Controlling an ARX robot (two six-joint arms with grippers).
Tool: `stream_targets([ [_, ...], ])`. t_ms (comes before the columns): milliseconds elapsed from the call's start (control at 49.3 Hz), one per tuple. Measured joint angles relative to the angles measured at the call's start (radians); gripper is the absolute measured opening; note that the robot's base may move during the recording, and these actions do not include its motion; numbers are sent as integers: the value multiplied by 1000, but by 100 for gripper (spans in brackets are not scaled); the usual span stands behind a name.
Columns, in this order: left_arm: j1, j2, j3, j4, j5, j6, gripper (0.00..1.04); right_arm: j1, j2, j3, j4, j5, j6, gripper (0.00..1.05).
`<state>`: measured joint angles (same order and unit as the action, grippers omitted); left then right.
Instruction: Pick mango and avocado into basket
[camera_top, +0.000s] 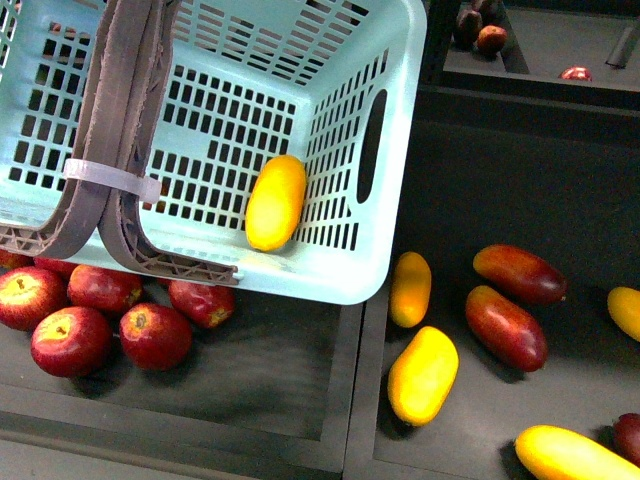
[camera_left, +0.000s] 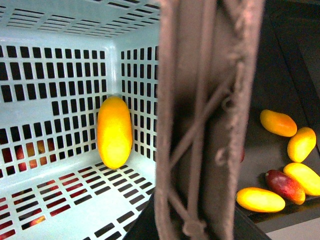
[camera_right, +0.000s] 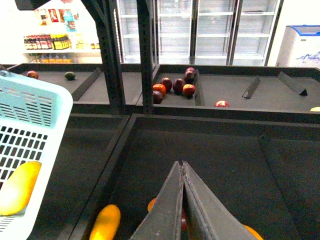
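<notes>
The pale turquoise basket (camera_top: 330, 120) hangs tilted over the apple bin, its brown-grey handles (camera_top: 120, 130) zip-tied together. One yellow mango (camera_top: 276, 203) lies inside against the wall; it also shows in the left wrist view (camera_left: 114, 132) and the right wrist view (camera_right: 17, 187). My left gripper (camera_left: 192, 222) is shut on the basket's handles (camera_left: 200, 115), its jaws mostly hidden behind them. My right gripper (camera_right: 182, 166) is shut and empty, above the mango bin beside the basket (camera_right: 35, 107). A small dark green fruit (camera_right: 70, 76), perhaps the avocado, lies on a far shelf.
Red apples (camera_top: 90, 320) fill the bin under the basket. Loose yellow mangoes (camera_top: 422, 375) and dark red oblong fruits (camera_top: 505, 325) lie in the right bin, past a divider (camera_top: 355, 400). Dark and red fruits (camera_right: 175, 86) sit on the back shelf.
</notes>
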<state>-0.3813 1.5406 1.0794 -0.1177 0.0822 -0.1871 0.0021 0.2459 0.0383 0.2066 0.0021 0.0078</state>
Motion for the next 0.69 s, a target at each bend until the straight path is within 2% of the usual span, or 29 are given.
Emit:
stream_targets([
  [20,0,0,0,0,0,0,6,0,-6,-2,-5,0,-1,1],
  [325,0,0,0,0,2,0,6,0,-78,-34,-36,0,-4,2],
  [426,0,0,0,0,3,0,6,0,-206,-33,-195,-1,-4,2],
  [690,0,0,0,0,0,0,6,0,-241,-33,-205,-1,-4,2],
])
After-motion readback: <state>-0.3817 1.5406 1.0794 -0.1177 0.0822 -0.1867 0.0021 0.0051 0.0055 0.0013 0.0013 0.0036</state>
